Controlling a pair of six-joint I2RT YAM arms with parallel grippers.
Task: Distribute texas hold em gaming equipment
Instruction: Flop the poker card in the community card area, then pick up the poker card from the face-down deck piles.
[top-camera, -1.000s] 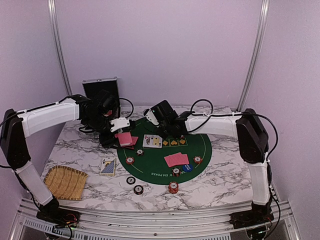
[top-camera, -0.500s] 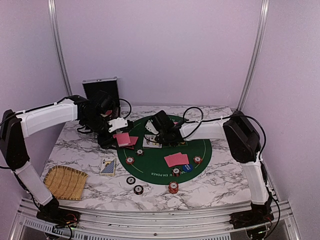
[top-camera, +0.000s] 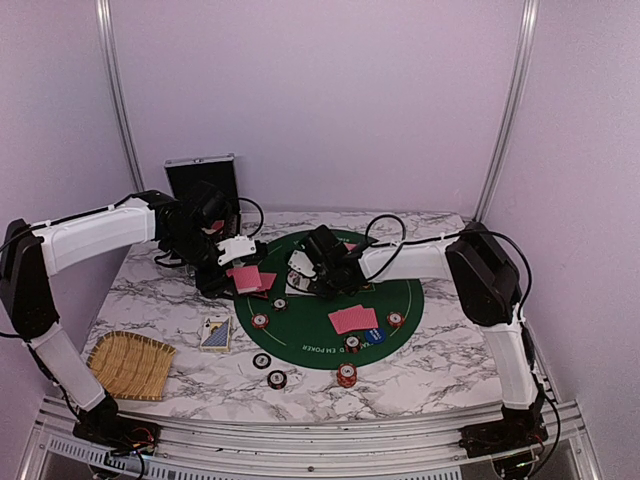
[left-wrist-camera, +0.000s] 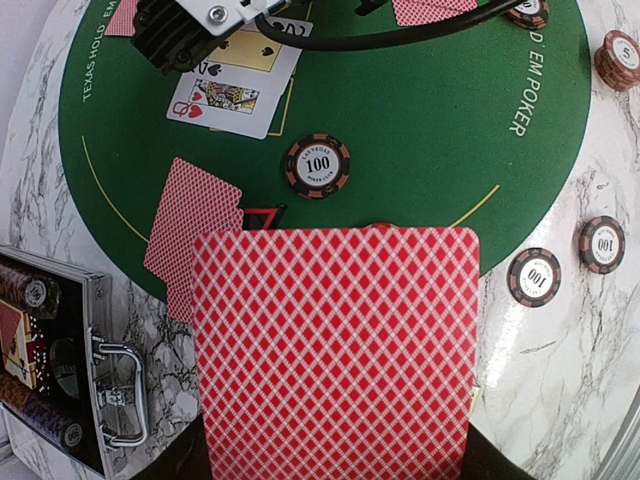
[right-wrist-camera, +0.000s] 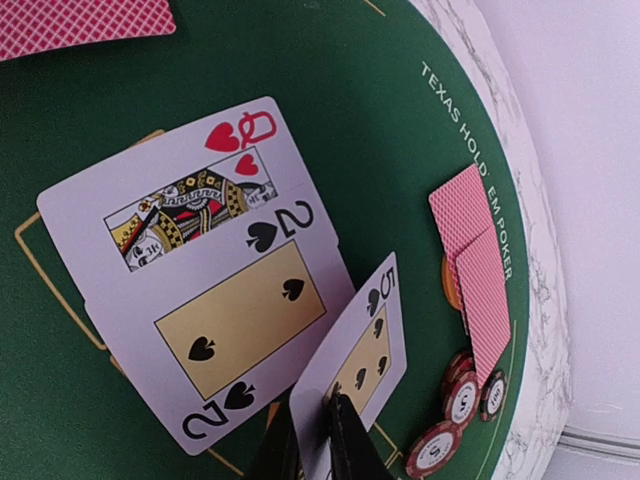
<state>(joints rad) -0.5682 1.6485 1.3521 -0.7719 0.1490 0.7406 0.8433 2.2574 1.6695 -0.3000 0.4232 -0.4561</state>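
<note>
Red-backed deck of cards, diamond-patterned, fills the left wrist view's lower middle, clamped by the left end effector (top-camera: 237, 262) above the green mat (left-wrist-camera: 420, 130); right end effector (right-wrist-camera: 322, 440) pinches a five of spades (right-wrist-camera: 362, 350) by the two of spades (right-wrist-camera: 240, 320), its face readable only in the right wrist view

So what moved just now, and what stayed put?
The right pincer came down over the round green felt mat and holds the five of spades card by the face-up queen of hearts card and two of spades card. The left pincer kept holding its red-backed deck of cards; the round poker chips stayed put.
</note>
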